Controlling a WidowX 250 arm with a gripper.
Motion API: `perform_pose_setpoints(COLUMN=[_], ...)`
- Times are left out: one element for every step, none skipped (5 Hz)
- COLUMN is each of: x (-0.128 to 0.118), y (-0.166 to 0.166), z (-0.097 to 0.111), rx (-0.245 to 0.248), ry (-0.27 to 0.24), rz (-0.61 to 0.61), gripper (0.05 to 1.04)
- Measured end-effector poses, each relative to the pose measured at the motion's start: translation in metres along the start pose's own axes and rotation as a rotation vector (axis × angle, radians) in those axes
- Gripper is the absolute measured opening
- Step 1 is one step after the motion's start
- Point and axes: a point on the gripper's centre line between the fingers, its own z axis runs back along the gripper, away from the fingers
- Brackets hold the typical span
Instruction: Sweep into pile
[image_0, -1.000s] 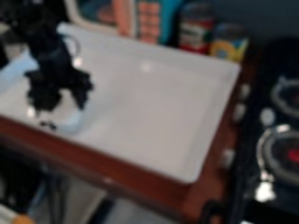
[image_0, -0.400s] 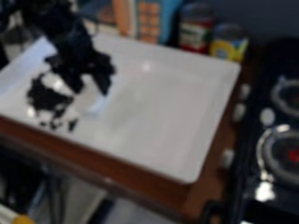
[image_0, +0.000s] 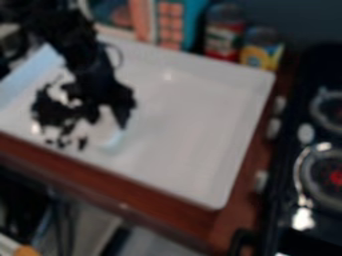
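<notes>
Moved slightly right over the white tray's left end, with a pale sweeper (image_0: 111, 140) apparently pinched between the jaws. Left the dark bits (image_0: 52, 112) lying at the tray's left end, in one loose patch with a few stragglers (image_0: 81, 144) toward the near rim. Seemed well placed just right of the patch for a gathering push leftward, though liable to scatter outer crumbs if hurried.

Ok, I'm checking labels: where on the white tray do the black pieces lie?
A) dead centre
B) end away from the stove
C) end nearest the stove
B, since the black pieces sit towards the end of the white tray away from the stove.
</notes>
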Motion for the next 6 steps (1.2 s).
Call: perform_pose_setpoints(x=[-0.003,-0.006,-0.011,-0.015,-0.013,-0.004], y=[0.003,0.012,0.024,0.035,0.043,0.052], z=[-0.001,0.000,0.003,0.007,0.014,0.018], rx=[0.016,0.033,0.049,0.070,0.079,0.101], ry=[-0.010,-0.001,0.012,0.030,0.028,0.006], rz=[-0.017,-0.009,0.029,0.054,0.075,0.059], gripper=[0.707,0.707,0.707,0.707,0.707,0.707])
